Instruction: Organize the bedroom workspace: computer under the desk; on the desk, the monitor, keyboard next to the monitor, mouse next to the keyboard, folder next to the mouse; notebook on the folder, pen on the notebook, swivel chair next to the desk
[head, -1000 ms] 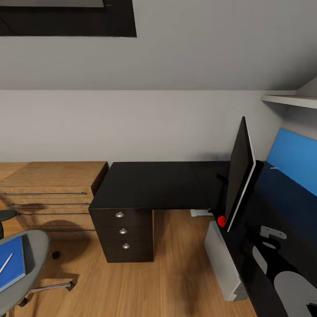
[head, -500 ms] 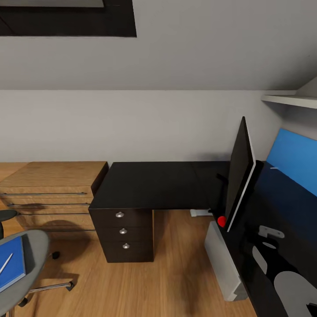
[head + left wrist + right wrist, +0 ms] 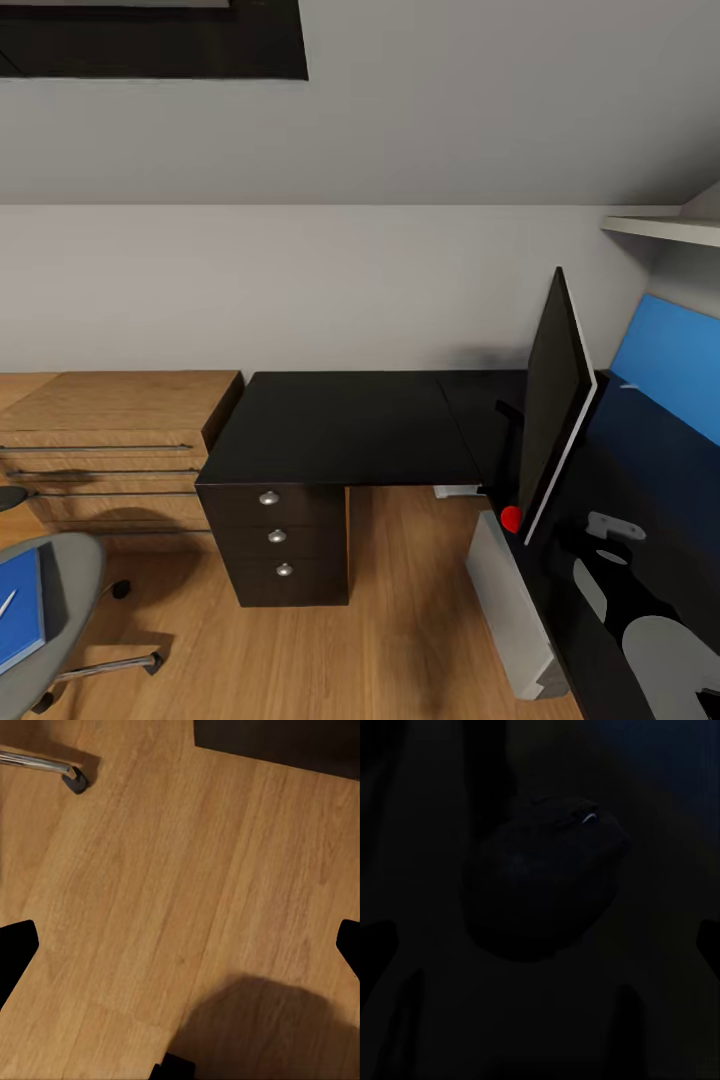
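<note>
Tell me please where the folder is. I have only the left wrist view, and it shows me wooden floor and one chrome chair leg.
Observer: The folder lies on the seat of the swivel chair, at the head view's lower left.
Operator: Is the monitor on the desk?
Observer: Yes, the monitor stands upright on the desk, near its inner corner.
Operator: And the computer?
Observer: The computer stands on the floor, below the monitor, partly under the desk's edge.
</note>
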### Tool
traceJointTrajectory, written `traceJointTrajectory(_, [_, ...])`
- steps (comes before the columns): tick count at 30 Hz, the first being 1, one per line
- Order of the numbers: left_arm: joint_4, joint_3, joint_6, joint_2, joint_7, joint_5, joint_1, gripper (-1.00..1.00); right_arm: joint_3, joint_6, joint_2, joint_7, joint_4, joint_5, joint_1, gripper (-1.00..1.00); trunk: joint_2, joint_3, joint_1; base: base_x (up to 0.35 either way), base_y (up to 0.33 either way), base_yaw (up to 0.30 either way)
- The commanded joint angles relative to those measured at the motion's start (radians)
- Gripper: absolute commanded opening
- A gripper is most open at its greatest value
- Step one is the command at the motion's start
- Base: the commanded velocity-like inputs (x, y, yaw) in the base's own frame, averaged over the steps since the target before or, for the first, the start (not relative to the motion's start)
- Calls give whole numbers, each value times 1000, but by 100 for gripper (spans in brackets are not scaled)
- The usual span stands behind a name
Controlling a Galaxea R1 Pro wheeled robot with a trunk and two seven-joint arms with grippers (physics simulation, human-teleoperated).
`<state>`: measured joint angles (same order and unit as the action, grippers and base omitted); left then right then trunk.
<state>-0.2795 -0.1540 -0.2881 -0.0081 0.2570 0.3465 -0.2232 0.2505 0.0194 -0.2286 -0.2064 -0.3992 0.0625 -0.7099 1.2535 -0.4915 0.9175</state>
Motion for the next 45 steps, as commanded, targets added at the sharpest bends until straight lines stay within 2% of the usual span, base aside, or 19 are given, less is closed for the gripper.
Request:
traceJointTrajectory(1, [0, -9, -3, 0, 7, 6, -1, 100, 0, 2, 0, -2, -1, 7, 0, 100, 1, -1, 0, 92, 0, 0])
traceJointTrajectory(20, [0, -9, -3, 0, 7, 6, -1, 100, 0, 2, 0, -2, -1, 7, 0, 100, 1, -1, 0, 100, 0, 0])
traceJointTrajectory(35, [0, -9, -3, 0, 7, 6, 0, 100, 1, 5, -1, -8, -1, 7, 0, 100, 1, -1, 0, 14, 0, 0])
traceJointTrajectory(45, [0, -9, -3, 0, 7, 6, -1, 100, 2, 49, -5, -13, -1, 8, 0, 100, 1, -1, 0, 0, 0, 0])
